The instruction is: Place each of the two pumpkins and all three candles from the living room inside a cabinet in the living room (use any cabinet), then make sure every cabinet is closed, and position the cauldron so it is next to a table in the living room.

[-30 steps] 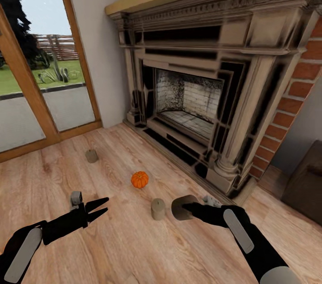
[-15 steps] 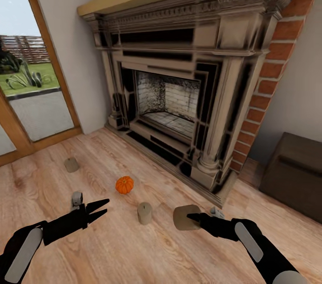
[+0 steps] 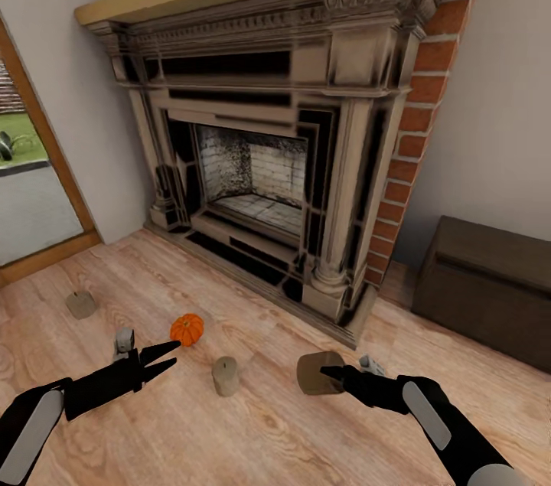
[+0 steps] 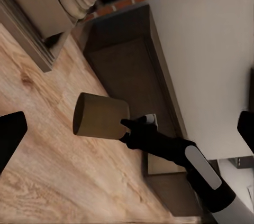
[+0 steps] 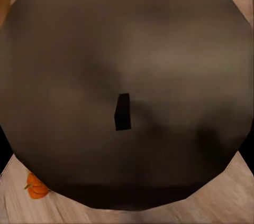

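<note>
Now the right pincer (image 3: pixel 325 373) is clamped on a candle (image 3: pixel 317 373) held on its side before the fireplace (image 3: pixel 260 164), while the left pincer (image 3: pixel 164 360) hangs spread and empty. On the floor (image 3: pixel 252 432) before the fireplace sit a pumpkin (image 3: pixel 187 329) and two more candles (image 3: pixel 225 376); the dark cabinet (image 3: pixel 490 287) stands to the fireplace's right.

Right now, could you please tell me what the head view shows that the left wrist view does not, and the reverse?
Head view's own: the firebox, a pumpkin, two candles standing on the floor, and the left gripper, jaws open. Left wrist view's own: more of the cabinet's length, running along the white wall. Shared: the right gripper, jaws shut on a third candle, the cabinet and the wooden floor.
</note>
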{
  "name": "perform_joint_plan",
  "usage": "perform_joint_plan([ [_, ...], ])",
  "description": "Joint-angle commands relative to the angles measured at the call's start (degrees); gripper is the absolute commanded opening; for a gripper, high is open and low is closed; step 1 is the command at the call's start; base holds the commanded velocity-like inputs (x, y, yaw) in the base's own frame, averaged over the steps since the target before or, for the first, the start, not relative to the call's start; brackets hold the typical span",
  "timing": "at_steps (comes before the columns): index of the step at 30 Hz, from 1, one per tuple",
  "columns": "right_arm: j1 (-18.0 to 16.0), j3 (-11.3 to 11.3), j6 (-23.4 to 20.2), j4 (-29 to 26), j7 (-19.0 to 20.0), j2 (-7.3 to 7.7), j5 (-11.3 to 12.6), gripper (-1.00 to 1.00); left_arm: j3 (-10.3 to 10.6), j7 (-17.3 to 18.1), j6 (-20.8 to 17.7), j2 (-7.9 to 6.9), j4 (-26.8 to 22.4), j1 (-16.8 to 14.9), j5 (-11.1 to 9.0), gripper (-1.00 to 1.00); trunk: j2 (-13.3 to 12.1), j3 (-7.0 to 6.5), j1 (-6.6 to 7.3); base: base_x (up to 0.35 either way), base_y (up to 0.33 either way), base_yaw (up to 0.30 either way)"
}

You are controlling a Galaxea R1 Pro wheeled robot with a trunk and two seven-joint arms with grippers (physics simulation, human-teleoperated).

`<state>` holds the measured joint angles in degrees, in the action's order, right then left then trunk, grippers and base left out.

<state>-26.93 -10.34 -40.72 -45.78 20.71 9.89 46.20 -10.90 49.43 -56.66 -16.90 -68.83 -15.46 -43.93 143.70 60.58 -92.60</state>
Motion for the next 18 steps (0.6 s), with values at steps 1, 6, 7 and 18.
perform_joint_plan([
  [1,-0.05,-0.12,-0.12,-0.01,0.11,0.04,0.03,-1.0,-0.07,0.23,-0.21,-0.02,0.01,-0.01,0.08,1.0,0.02,0.03,0.0,0.146,0.241,-0.285],
  [6,-0.05,-0.12,-0.07,-0.01,0.12,0.04,0.03,-1.0,-0.35,0.23,-0.21,-0.06,0.01,-0.01,0.08,1.0,0.02,-0.09,0.0,0.159,0.255,-0.285],
  [7,-0.05,-0.12,-0.06,-0.01,0.12,0.04,0.03,-1.0,-0.38,0.23,-0.21,-0.06,0.01,-0.01,0.08,1.0,0.02,-0.11,0.0,0.205,0.254,-0.285],
  [18,-0.05,-0.27,2.05,0.14,-0.31,0.04,-0.19,-1.0,-0.44,0.23,-0.21,0.02,0.02,-0.01,0.08,1.0,0.02,-0.37,0.0,0.241,0.068,-0.285],
])
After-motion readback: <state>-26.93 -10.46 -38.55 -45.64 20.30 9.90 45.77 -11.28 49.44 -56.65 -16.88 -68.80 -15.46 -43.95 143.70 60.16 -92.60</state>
